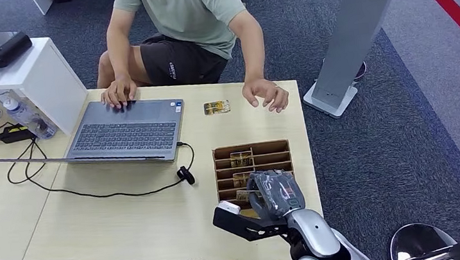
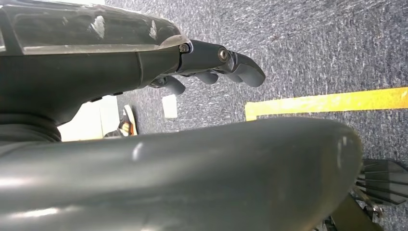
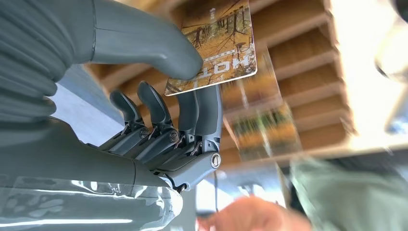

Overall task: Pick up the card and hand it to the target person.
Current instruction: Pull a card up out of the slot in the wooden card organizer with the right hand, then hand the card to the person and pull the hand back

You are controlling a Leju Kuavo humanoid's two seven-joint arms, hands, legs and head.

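Card (image 3: 219, 45) orange-brown with a tree print (white lettering); robot hand (image 3: 159, 115) grey; laptop (image 1: 125, 131) silver-grey.

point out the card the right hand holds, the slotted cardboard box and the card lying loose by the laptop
orange printed card (image 3: 219, 45): right wrist view, middle of its face.
brown slotted cardboard box (image 1: 252, 146): head view, far rim.
loose orange card (image 1: 217, 107): head view, its centre.
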